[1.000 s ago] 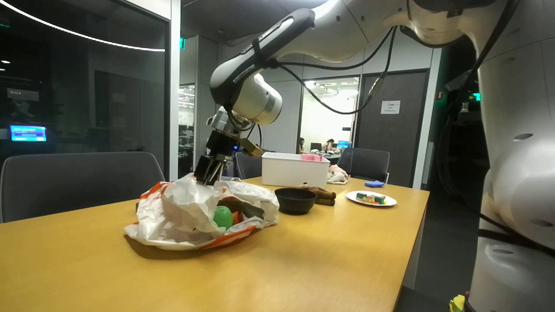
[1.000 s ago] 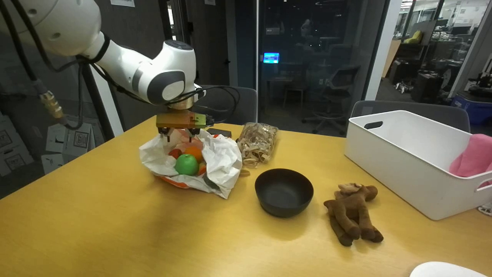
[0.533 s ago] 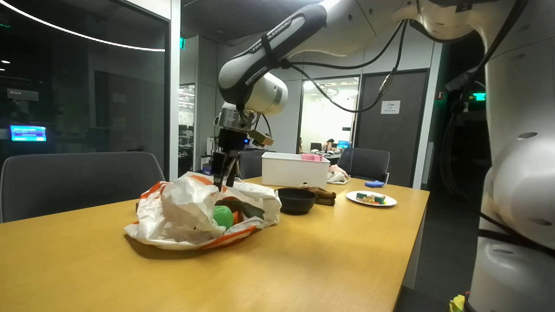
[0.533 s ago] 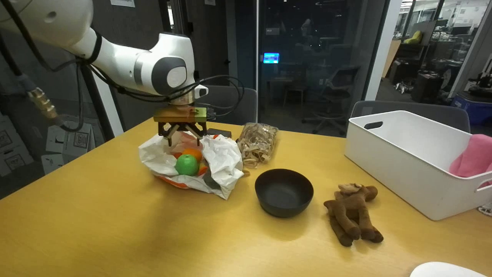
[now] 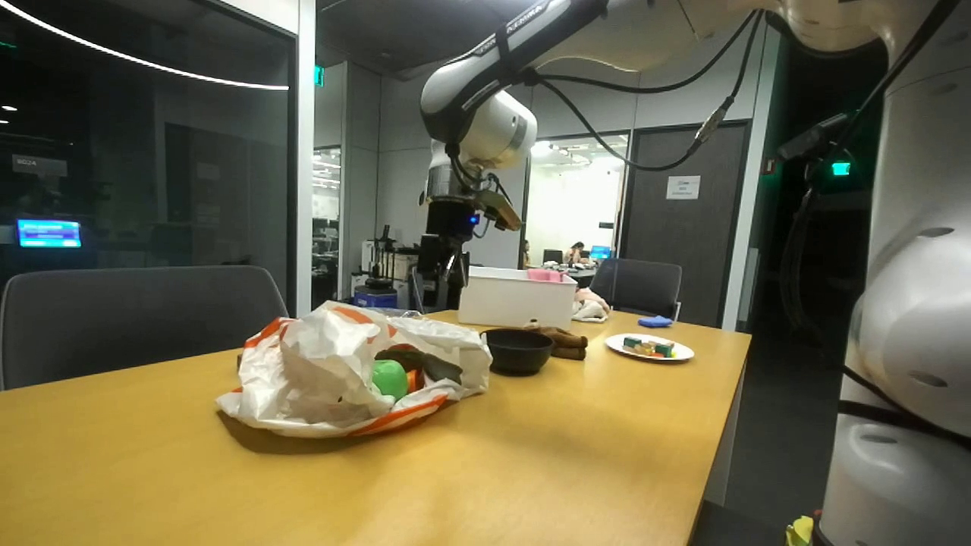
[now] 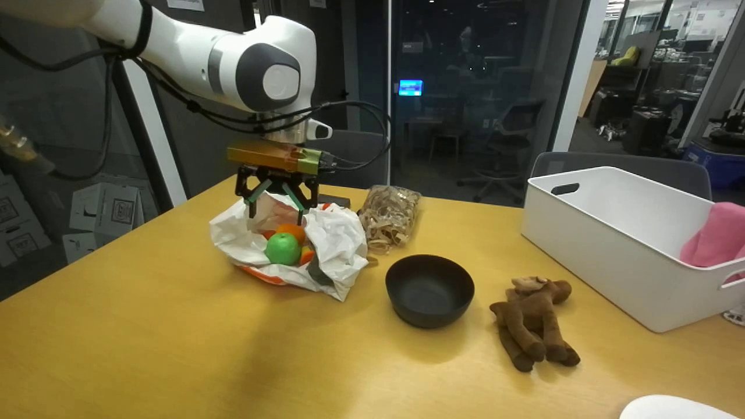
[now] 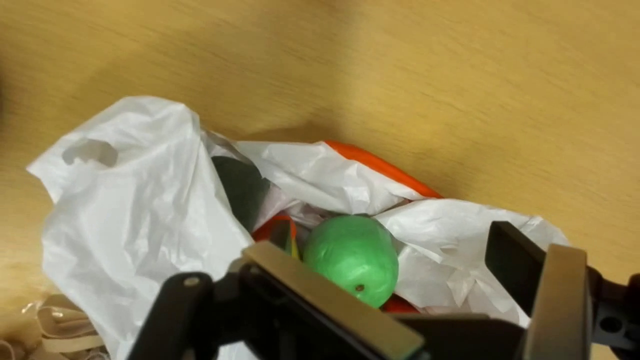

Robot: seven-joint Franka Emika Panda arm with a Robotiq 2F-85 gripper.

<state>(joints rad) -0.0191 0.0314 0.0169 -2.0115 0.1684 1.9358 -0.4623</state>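
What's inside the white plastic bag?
A green apple-like fruit, an orange fruit, a dark green item and red-orange bits show. Anything lower is covered by these or the white plastic bag.

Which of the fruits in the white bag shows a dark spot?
The green fruit, in the wrist view. Its colour sets it apart from the orange fruit behind it in an exterior view.

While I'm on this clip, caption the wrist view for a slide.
Seen past the open gripper: a round green fruit in a white bag.
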